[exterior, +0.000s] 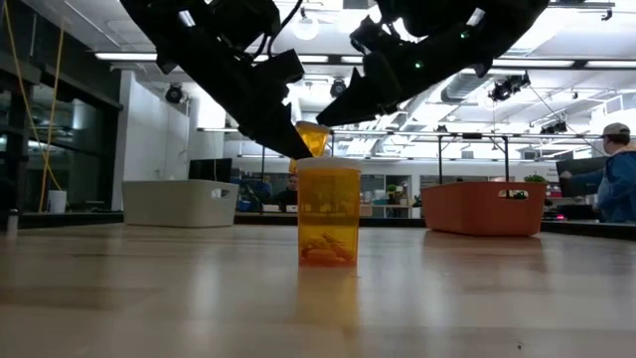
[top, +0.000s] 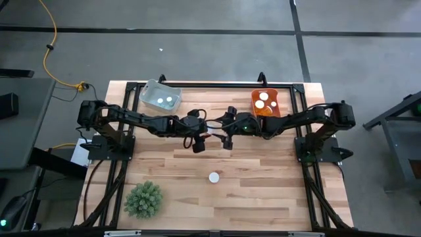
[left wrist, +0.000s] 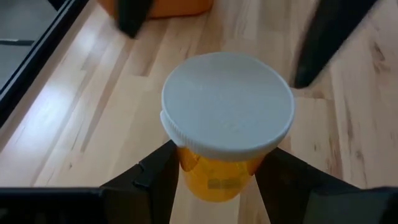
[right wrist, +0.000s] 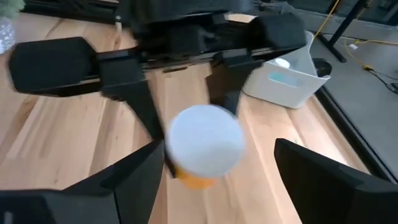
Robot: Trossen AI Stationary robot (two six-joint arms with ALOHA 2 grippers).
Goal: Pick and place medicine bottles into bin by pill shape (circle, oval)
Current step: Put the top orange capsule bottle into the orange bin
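My left gripper hangs over the table's middle, shut on a medicine bottle with an amber body and a white cap. My right gripper faces it from the table's right, open. Its fingers stand wide on either side of the bottle without touching it. A second medicine bottle stands upright on its base on the table, nearer the front edge. In the low view this one is in front, and the held one shows above and behind it. My left gripper pinches the bottle's amber body just under the cap between its two fingers. The fingers come from the table's left, slanting down. The bottle is lifted clear of the table, about upright, cap up.
A white bin holding bottles stands at the back left. An orange bin holding bottles stands at the back right. A green spiky plant ball lies near the front left. Beyond the table, at the right of the low view, is a person.
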